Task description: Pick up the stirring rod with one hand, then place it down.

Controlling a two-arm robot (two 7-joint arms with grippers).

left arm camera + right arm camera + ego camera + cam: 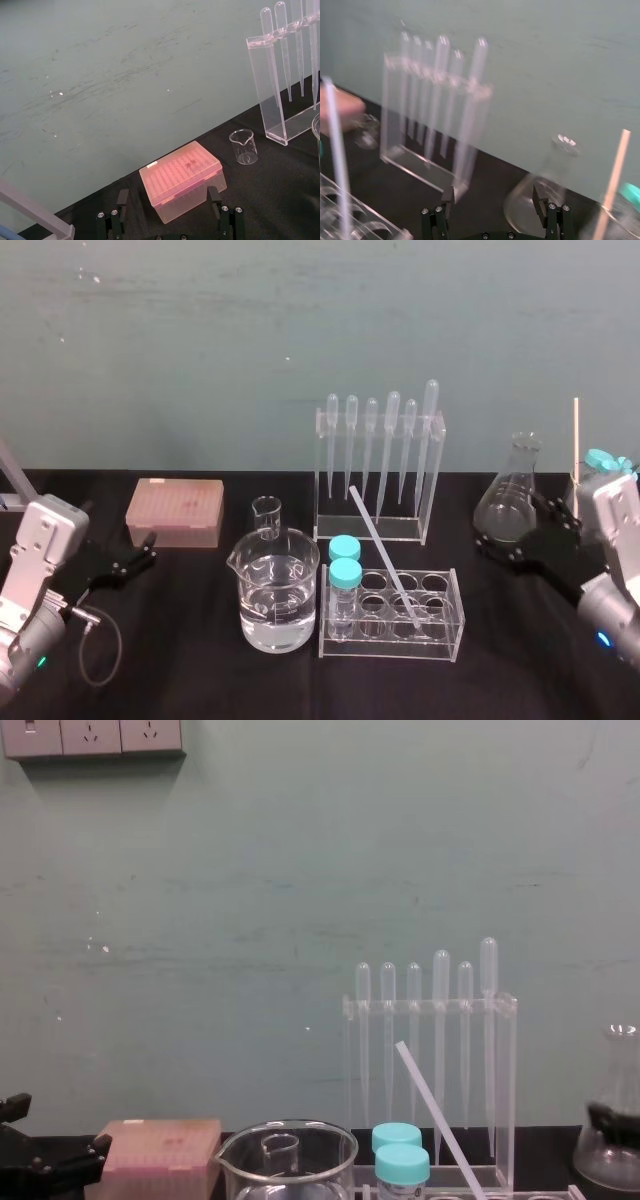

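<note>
Stirring rod (pixel 383 553) aslant in tube rack (pixel 440 645)

Wht rod (pixel 384 556); pink box (pixel 175 510); 2 teal caps (pixel 346 573).

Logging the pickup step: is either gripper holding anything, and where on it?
Nothing held: left gripper and right gripper open, stirring rod leaning in rack.

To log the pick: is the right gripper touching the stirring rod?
Apart. Head view: right gripper by the flask, stirring rod leaning in the tube rack, bare table between; left gripper idles beside the pink box.
</note>
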